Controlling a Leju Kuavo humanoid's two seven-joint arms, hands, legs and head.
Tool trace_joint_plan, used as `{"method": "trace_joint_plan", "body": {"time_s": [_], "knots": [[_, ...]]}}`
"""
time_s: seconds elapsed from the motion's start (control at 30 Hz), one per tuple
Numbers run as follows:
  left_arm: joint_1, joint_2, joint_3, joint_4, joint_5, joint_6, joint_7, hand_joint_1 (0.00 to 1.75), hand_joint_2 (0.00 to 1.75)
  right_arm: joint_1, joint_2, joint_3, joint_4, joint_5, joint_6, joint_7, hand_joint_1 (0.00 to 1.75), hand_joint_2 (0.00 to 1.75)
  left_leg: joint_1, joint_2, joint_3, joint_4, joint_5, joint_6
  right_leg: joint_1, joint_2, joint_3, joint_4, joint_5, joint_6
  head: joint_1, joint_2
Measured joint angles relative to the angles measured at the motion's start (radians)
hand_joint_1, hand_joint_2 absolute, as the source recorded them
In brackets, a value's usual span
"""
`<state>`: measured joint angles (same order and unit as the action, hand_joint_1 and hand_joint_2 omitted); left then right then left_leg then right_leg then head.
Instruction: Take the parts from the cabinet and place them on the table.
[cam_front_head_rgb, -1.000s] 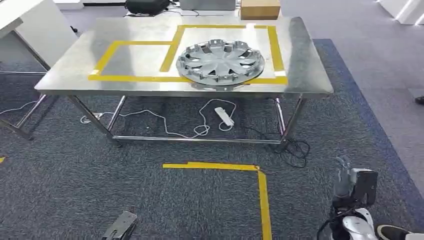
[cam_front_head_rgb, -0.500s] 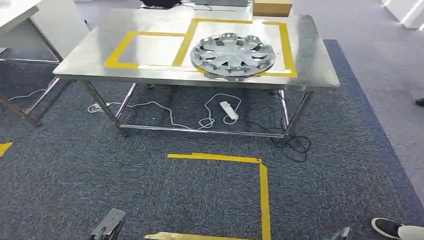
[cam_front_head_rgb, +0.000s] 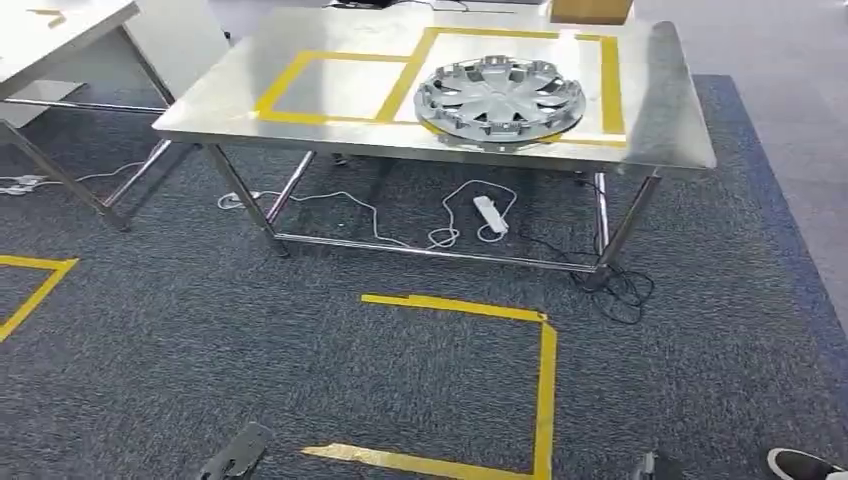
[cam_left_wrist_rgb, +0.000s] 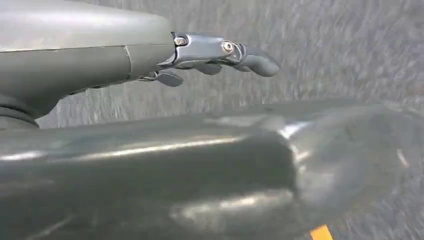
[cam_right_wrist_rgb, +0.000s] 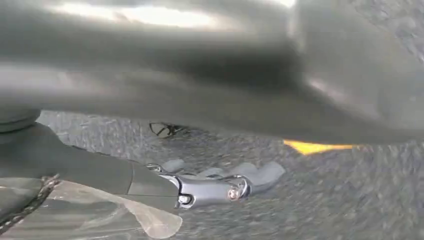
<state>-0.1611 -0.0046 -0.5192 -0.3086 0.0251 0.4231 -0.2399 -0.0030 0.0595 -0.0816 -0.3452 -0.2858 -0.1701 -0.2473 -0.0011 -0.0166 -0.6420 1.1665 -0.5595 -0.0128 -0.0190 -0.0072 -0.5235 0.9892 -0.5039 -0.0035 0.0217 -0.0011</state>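
Note:
A silver hubcap lies flat on the steel table, inside the right one of two yellow-taped squares. Both my arms hang low over the carpet, well short of the table. My left hand shows at the bottom edge of the head view. Its fingers are stretched out and apart with nothing in them. My right hand also hangs with its fingers straight and nothing held; a sliver of it shows at the bottom right of the head view.
A power strip and loose cables lie on the carpet under the table. Yellow tape marks a corner on the floor in front of me. A white table stands at the left. A person's shoe is at the bottom right.
The camera has moved: the table and floor tape have slid right and up in the picture. My right hand has dropped from view at the lower right to the bottom edge.

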Motion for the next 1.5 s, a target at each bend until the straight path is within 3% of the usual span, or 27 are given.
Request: {"method": "trace_joint_plan", "body": {"time_s": [0.07, 0.1, 0.13, 0.2, 0.23, 0.27, 0.4, 0.47, 0.5, 0.57, 0.6, 0.63, 0.7, 0.73, 0.77, 0.8, 0.9, 0.93, 0.97, 1.0, 1.07, 1.13, 1.23, 1.27, 1.3, 1.43, 1.5], "knots": [[-0.011, -0.001, -0.020, 0.000, -0.019, 0.002, 0.018, 0.00, 0.00, -0.011, 0.000, 0.014, 0.017, 0.001, 0.028, 0.061, 0.00, 0.00, 0.005, 0.007, -0.061, 0.148, -0.056, -0.007, 0.001, -0.028, -0.005, 0.001, 0.001, 0.000, -0.001, 0.000], [-0.013, -0.001, -0.026, 0.000, -0.023, 0.003, 0.023, 0.00, 0.00, -0.016, 0.000, 0.022, 0.021, 0.005, 0.037, 0.077, 0.00, 0.00, 0.006, 0.008, -0.061, 0.158, -0.049, -0.009, 0.001, -0.039, -0.006, 0.001, 0.001, 0.000, -0.001, 0.000], [-0.016, 0.000, -0.033, 0.000, -0.026, 0.004, 0.025, 0.00, 0.00, -0.023, 0.000, 0.028, 0.024, 0.006, 0.043, 0.086, 0.00, 0.00, 0.007, 0.011, -0.039, 0.122, -0.020, -0.008, 0.001, -0.050, -0.005, 0.001, 0.001, 0.001, -0.001, 0.000], [-0.024, 0.000, -0.040, 0.000, -0.028, 0.006, 0.027, 0.00, 0.00, -0.037, 0.000, 0.039, 0.028, 0.007, 0.049, 0.095, 0.00, 0.00, 0.006, 0.028, 0.058, -0.058, 0.069, 0.001, 0.001, -0.072, -0.001, 0.001, 0.001, 0.002, -0.001, 0.000], [-0.028, 0.001, -0.042, 0.000, -0.029, 0.006, 0.027, 0.00, 0.00, -0.042, 0.000, 0.042, 0.030, 0.007, 0.049, 0.096, 0.00, 0.00, 0.002, 0.070, 0.101, -0.145, 0.093, 0.009, 0.002, -0.081, 0.001, 0.001, 0.000, 0.004, 0.000, 0.000], [-0.035, 0.001, -0.043, 0.000, -0.029, 0.007, 0.027, 0.00, 0.00, -0.045, 0.000, 0.043, 0.032, 0.007, 0.049, 0.097, 0.00, 0.00, -0.010, 0.098, 0.108, -0.159, 0.075, 0.012, 0.009, -0.089, 0.000, 0.002, -0.001, 0.010, 0.000, 0.000], [-0.036, 0.002, -0.051, 0.000, -0.029, 0.010, 0.027, 0.00, 0.00, -0.052, -0.001, 0.054, 0.037, 0.007, 0.051, 0.099, 0.00, 0.00, -0.012, 0.056, 0.095, -0.173, 0.087, 0.037, 0.009, -0.130, 0.001, -0.001, 0.000, 0.035, 0.002, 0.000], [-0.039, 0.001, -0.056, 0.000, -0.030, 0.011, 0.027, 0.00, 0.00, -0.055, -0.002, 0.056, 0.038, 0.007, 0.051, 0.097, 0.00, 0.00, -0.003, 0.041, 0.093, -0.181, 0.098, 0.051, 0.004, -0.029, -0.027, 0.049, -0.045, 0.043, 0.006, 0.000], [-0.044, 0.002, -0.057, 0.000, -0.029, 0.013, 0.027, 0.00, 0.00, -0.054, -0.002, 0.057, 0.040, 0.007, 0.051, 0.097, 0.00, 0.00, -0.003, 0.029, 0.088, -0.181, 0.100, 0.055, 0.003, -0.005, -0.062, 0.127, -0.086, 0.043, 0.010, 0.000], [-0.045, 0.000, -0.058, 0.000, -0.030, 0.013, 0.027, 0.00, 0.00, -0.048, -0.002, 0.058, 0.044, 0.007, 0.050, 0.099, 0.00, 0.00, -0.006, 0.003, 0.084, -0.180, 0.102, 0.059, 0.004, 0.004, -0.141, 0.294, -0.152, 0.045, 0.010, 0.000], [-0.042, 0.000, -0.059, 0.000, -0.029, 0.014, 0.025, 0.00, 0.00, -0.047, -0.002, 0.059, 0.047, 0.007, 0.051, 0.099, 0.00, 0.00, -0.007, -0.010, 0.084, -0.179, 0.102, 0.059, 0.004, 0.005, -0.159, 0.326, -0.152, 0.045, 0.010, 0.000], [-0.040, 0.000, -0.059, 0.000, -0.029, 0.020, 0.022, 0.00, 0.00, -0.046, -0.002, 0.059, 0.047, 0.005, 0.052, 0.101, 0.00, 0.00, -0.007, -0.024, 0.084, -0.178, 0.102, 0.059, 0.004, 0.005, -0.153, 0.308, -0.125, 0.044, 0.009, 0.000], [-0.041, -0.001, -0.059, 0.001, -0.027, 0.045, 0.024, 0.00, 0.00, -0.048, -0.004, 0.060, 0.048, 0.003, 0.053, 0.102, 0.00, 0.00, -0.006, -0.052, 0.085, -0.173, 0.102, 0.058, 0.003, 0.014, -0.089, 0.164, -0.032, 0.040, 0.010, 0.000], [-0.043, -0.005, -0.059, 0.001, -0.029, 0.057, 0.034, 0.00, 0.00, -0.047, -0.007, 0.062, 0.049, 0.005, 0.053, 0.102, 0.00, 0.00, -0.006, -0.067, 0.085, -0.170, 0.100, 0.055, 0.001, 0.041, -0.044, 0.063, 0.017, 0.037, 0.010, 0.000], [-0.045, -0.007, -0.059, 0.001, -0.030, 0.061, 0.042, 0.00, 0.00, -0.048, -0.010, 0.064, 0.050, 0.007, 0.053, 0.098, 0.00, 0.00, -0.007, -0.076, 0.081, -0.166, 0.099, 0.050, -0.005, 0.093, -0.027, 0.034, 0.002, 0.036, 0.010, 0.000], [-0.048, -0.008, -0.059, 0.001, -0.034, 0.063, 0.046, 0.00, 0.00, -0.045, -0.011, 0.065, 0.051, 0.007, 0.046, 0.084, 0.00, 0.00, -0.009, -0.087, 0.071, -0.153, 0.098, 0.046, -0.009, 0.098, -0.019, 0.004, -0.002, 0.037, 0.006, 0.000], [-0.036, -0.008, -0.059, 0.002, -0.035, 0.055, 0.045, 0.00, 0.00, -0.048, -0.011, 0.068, 0.051, 0.016, 0.010, 0.017, 0.00, 0.00, 0.000, -0.119, 0.056, -0.157, 0.108, 0.024, -0.001, 0.070, -0.016, 0.014, -0.002, 0.029, 0.009, 0.000], [-0.031, -0.006, -0.059, 0.002, -0.021, 0.039, 0.047, 0.00, 0.00, -0.048, -0.006, 0.072, 0.050, 0.026, 0.007, 0.007, 0.00, 0.00, 0.002, -0.112, 0.053, -0.148, 0.099, 0.020, -0.012, 0.054, -0.011, 0.005, 0.003, 0.021, 0.007, 0.000], [-0.028, -0.008, -0.059, 0.002, -0.008, 0.021, 0.048, 0.00, 0.00, -0.051, -0.009, 0.082, 0.049, 0.044, 0.000, 0.006, 0.00, 0.00, -0.004, -0.049, 0.041, -0.119, 0.078, 0.012, -0.008, 0.043, -0.008, 0.003, 0.003, 0.018, 0.004, 0.000], [-0.028, -0.008, -0.057, 0.002, 0.002, 0.006, 0.048, 0.00, 0.00, -0.053, -0.009, 0.092, 0.049, 0.060, -0.005, 0.012, 0.00, 0.00, -0.001, -0.013, 0.009, -0.054, 0.042, 0.005, -0.006, 0.027, -0.007, 0.003, 0.001, 0.010, -0.005, 0.000], [-0.028, -0.007, -0.053, 0.002, 0.020, -0.019, 0.048, 0.00, 0.00, -0.057, -0.010, 0.116, 0.048, 0.089, -0.009, 0.033, 0.00, 0.00, 0.006, 0.006, -0.066, 0.101, -0.021, -0.004, -0.003, -0.004, -0.006, 0.003, -0.002, 0.006, -0.004, 0.000], [-0.020, -0.003, -0.047, 0.002, 0.034, -0.035, 0.048, 0.00, 0.00, -0.061, -0.012, 0.149, 0.047, 0.116, -0.014, 0.044, 0.00, 0.00, 0.011, 0.008, -0.094, 0.156, -0.022, -0.008, -0.003, -0.031, -0.005, 0.004, -0.005, 0.007, -0.005, 0.000], [-0.014, 0.006, -0.040, 0.002, 0.041, -0.045, 0.047, 0.00, 0.00, -0.064, -0.012, 0.189, 0.042, 0.140, -0.024, 0.056, 0.00, 0.00, 0.011, 0.033, 0.008, -0.048, 0.100, -0.003, -0.004, -0.072, 0.006, 0.004, -0.012, 0.014, -0.005, 0.000], [-0.014, 0.009, -0.037, 0.002, 0.047, -0.052, 0.048, 0.00, 0.00, -0.064, -0.014, 0.204, 0.042, 0.147, -0.018, 0.075, 0.00, 0.00, 0.006, 0.084, 0.045, -0.117, 0.119, 0.004, 0.000, -0.081, 0.010, 0.004, -0.015, 0.019, -0.005, 0.000], [-0.015, 0.012, -0.034, 0.002, 0.056, -0.061, 0.049, 0.00, 0.00, -0.060, -0.017, 0.221, 0.043, 0.152, -0.005, 0.102, 0.00, 0.00, -0.008, 0.107, 0.057, -0.146, 0.104, 0.007, 0.010, -0.093, 0.009, 0.009, -0.023, 0.028, -0.008, 0.000], [0.012, 0.020, -0.022, 0.002, 0.088, -0.081, 0.050, 0.00, 0.00, -0.040, -0.035, 0.269, 0.055, 0.164, 0.018, 0.126, 0.00, 0.00, -0.005, 0.056, 0.057, -0.158, 0.105, 0.036, 0.006, -0.135, 0.023, 0.000, -0.035, 0.050, -0.005, 0.000], [0.017, 0.019, -0.019, 0.003, 0.091, -0.092, 0.048, 0.00, 0.00, -0.038, -0.048, 0.285, 0.060, 0.167, 0.014, 0.110, 0.00, 0.00, -0.001, 0.038, 0.057, -0.161, 0.108, 0.048, 0.002, -0.031, -0.013, 0.076, -0.090, 0.052, 0.003, 0.000]]}}
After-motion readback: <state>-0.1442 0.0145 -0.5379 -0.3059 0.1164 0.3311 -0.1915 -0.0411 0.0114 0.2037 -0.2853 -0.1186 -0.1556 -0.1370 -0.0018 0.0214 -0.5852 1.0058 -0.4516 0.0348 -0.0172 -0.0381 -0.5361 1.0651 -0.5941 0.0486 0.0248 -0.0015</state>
